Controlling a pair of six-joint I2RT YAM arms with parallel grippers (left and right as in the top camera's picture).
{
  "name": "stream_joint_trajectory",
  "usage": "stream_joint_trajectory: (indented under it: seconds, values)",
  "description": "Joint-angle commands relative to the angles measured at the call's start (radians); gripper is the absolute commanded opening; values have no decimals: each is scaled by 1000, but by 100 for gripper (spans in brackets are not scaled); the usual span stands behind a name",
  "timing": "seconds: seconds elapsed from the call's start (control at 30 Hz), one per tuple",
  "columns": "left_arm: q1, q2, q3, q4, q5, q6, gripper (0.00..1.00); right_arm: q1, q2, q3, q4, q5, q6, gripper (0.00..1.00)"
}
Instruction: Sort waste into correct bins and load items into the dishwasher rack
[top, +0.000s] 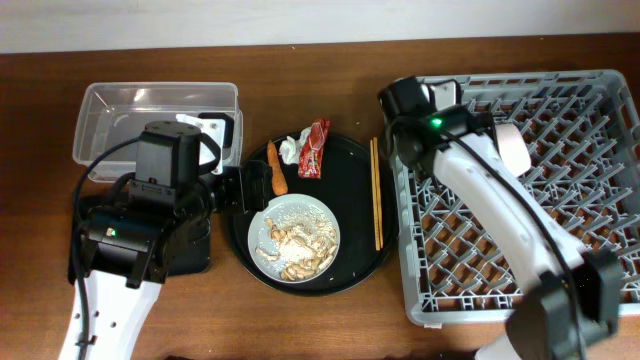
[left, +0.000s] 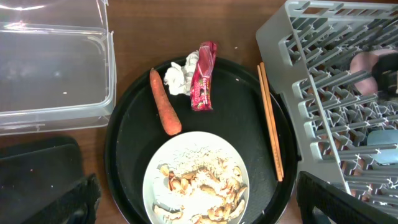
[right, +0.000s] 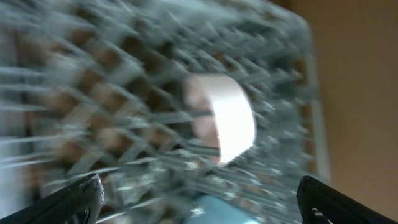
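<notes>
The pale plate (top: 295, 238) with rice and beige food scraps (left: 199, 186) lies on a round black tray (top: 350, 255). An orange carrot (left: 165, 102), crumpled white tissue (left: 178, 78), a red wrapper (left: 203, 78) and the chopsticks (left: 270, 121) also lie on that tray. My left gripper (left: 202, 202) is open and empty at the left edge of the round tray. My right gripper (right: 202, 202) is open and empty above the grey rack (top: 540, 250). The white bowl (right: 227, 115) lies on its side in the rack, with the light-blue cup (right: 217, 214) close by. The right wrist view is blurred.
The clear tub (top: 150, 110) stands at the back left, empty. The shallow black tray (top: 195, 250) lies in front of it, mostly under my left arm. The rack's left wall (left: 292, 74) runs close beside the chopsticks.
</notes>
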Motion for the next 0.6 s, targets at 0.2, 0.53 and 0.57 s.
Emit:
stream_joint_trajectory:
  seconds: [0.2,0.53,0.57]
  values:
    - [-4,-3,13,-2,-11,-13,99,109,12,-27,0,-797,33,12]
    - [-4,-3,13,-2,-11,-13,99,132,236,-67,114,-605,159,8]
    - [-4,-3,13,-2,-11,-13,99,132,256,-67,114,-560,160,8]
